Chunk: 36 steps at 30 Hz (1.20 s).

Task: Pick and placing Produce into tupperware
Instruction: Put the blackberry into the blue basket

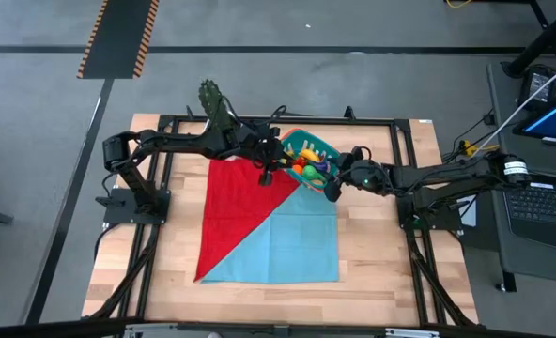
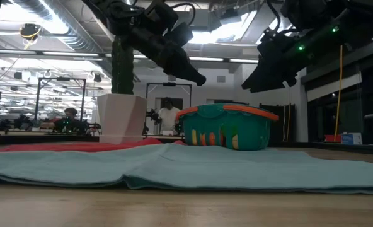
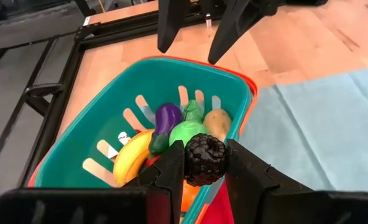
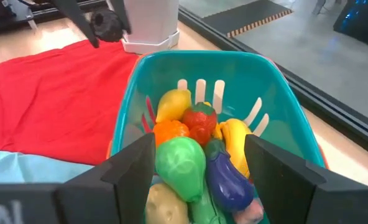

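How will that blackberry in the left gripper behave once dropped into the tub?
The blackberry looks round and bumpy, so it probably grips well but may roll on landing. The tub is already heaped with produce, so it could settle on top or bounce toward the rim. It seems light and rigid.

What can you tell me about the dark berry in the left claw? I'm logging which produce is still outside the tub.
The berry is a small, near-black toy blackberry with a bumpy, clustered surface that looks like plastic. The left claw is shut on it, one finger pressing each side. It hangs in the air by the near rim of the tub, not yet inside, above the other produce. The right wrist view shows it as a dark ball over the red cloth, in front of the white pot.
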Each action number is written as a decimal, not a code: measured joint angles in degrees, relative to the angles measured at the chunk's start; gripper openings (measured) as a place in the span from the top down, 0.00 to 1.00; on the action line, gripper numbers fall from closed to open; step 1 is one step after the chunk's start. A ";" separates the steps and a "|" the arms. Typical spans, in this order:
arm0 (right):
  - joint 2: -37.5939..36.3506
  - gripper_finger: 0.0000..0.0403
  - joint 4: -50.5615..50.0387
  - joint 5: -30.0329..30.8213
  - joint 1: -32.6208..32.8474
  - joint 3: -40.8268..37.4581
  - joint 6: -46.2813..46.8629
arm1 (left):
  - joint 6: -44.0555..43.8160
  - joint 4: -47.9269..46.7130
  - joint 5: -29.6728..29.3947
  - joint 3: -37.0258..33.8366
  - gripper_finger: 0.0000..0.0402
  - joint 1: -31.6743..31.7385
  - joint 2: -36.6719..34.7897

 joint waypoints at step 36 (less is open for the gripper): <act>0.00 0.38 -2.96 -1.43 0.00 1.77 -2.01 | 6.86 -22.83 5.05 25.70 0.79 5.88 17.52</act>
